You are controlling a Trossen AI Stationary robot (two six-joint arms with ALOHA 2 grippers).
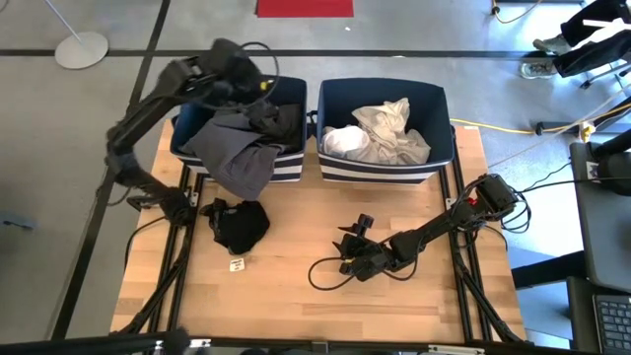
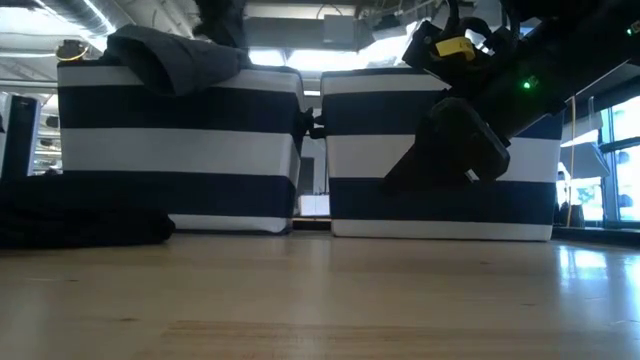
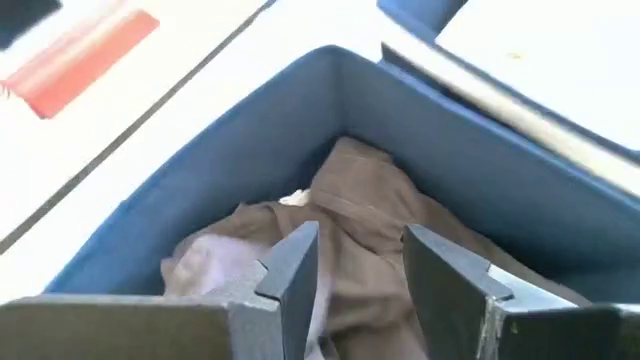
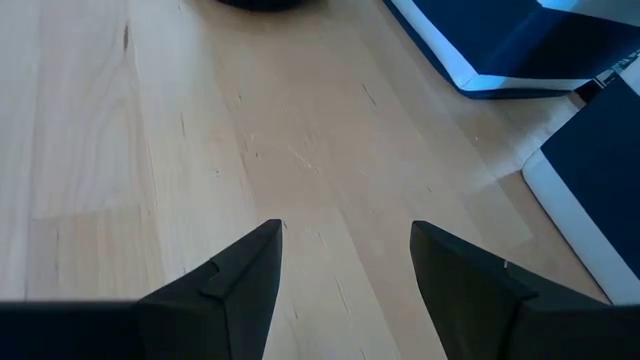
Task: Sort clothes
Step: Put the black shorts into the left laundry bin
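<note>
A dark grey garment (image 1: 237, 150) hangs over the near rim of the left navy striped bin (image 1: 292, 170), partly inside it; it also shows in the low view (image 2: 170, 55). My left gripper (image 1: 268, 110) is open over this bin, its fingers on either side of a bunched grey-brown fold (image 3: 365, 200). A black garment (image 1: 240, 225) lies crumpled on the table in front of the left bin. White and light grey clothes (image 1: 380, 133) fill the right bin (image 1: 439, 166). My right gripper (image 1: 350, 251) is open and empty, low over bare wood (image 4: 340, 250). My left gripper points down into the left bin with its fingers (image 3: 295, 270) apart over the garment's fold; I cannot tell whether they touch the cloth.
A small white tag (image 1: 237, 264) lies on the table near the black garment. A black cable (image 1: 330, 276) loops above the table by my right gripper. Bare wood runs along the near side of the table (image 1: 296, 306). The right arm (image 2: 470, 130) stands in front of the right bin.
</note>
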